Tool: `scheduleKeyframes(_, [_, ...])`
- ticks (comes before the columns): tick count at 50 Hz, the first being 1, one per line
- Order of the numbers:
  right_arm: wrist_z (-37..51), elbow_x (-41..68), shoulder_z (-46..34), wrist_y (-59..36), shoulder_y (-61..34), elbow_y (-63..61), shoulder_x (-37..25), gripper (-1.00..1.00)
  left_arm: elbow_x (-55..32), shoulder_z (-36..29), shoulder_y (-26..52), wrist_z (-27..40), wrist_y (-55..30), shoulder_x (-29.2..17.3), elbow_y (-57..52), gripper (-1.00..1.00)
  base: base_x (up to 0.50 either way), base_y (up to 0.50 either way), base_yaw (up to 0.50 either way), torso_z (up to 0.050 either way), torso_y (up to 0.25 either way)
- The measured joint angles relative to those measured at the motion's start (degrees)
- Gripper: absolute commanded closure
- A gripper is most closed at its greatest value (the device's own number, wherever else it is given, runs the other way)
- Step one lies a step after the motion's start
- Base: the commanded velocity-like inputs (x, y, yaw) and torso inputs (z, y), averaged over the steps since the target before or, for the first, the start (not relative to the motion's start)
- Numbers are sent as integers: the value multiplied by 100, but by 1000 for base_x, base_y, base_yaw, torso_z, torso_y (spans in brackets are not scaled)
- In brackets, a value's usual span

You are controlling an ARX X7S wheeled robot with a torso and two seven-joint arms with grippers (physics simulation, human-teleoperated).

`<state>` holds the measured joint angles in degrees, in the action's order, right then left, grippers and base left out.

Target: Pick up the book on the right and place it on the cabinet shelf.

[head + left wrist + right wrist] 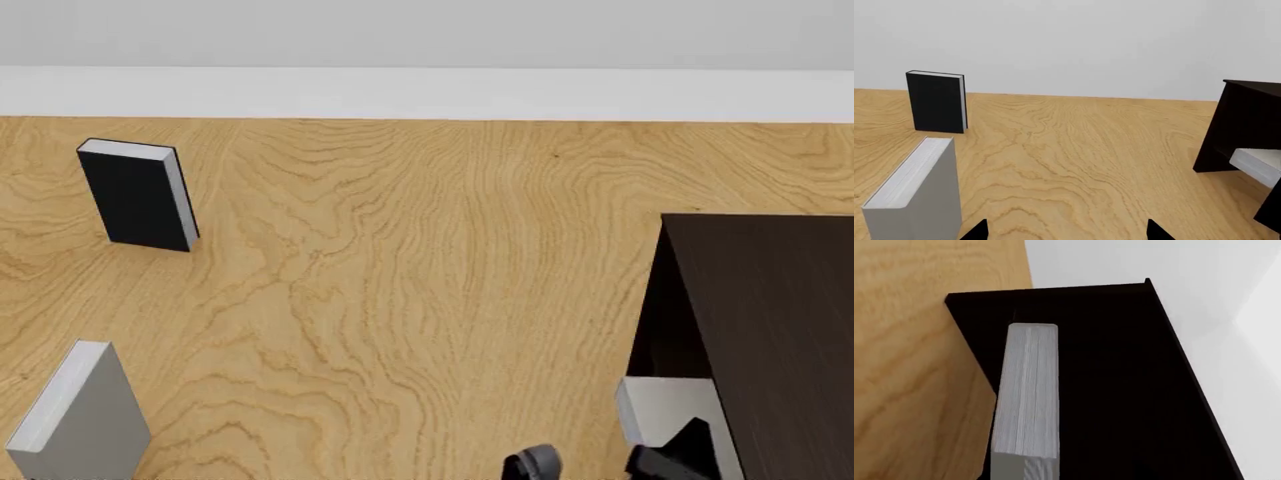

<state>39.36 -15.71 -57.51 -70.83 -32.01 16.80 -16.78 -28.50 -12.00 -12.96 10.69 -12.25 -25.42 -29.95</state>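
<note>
The light-grey book [1029,390] with white page edges lies partly inside the very dark cabinet [1121,380], on or just above its shelf. In the head view the book [657,405] sticks out of the cabinet [767,320] at its left opening. My right gripper [674,458] is open at the book's near end; its dark fingers blend with the cabinet in the right wrist view. The left wrist view shows the book [1256,164] tilted in the cabinet [1247,120] opening. My left gripper [1067,232] is open and empty over the table.
A black book [134,195] stands upright at the far left, also in the left wrist view [937,102]. Another grey book [80,425] stands at the near left, close to my left gripper's finger [977,231]. The wooden table [427,280] ends at a white wall.
</note>
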Motion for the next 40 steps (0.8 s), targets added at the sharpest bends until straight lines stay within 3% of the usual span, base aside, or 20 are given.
scheduleKeyframes(40, [-544, 401, 281, 288, 27, -651, -367, -100, -18, -58, 83, 63, -39, -41, 29, -100, 2, 0, 2, 0, 0])
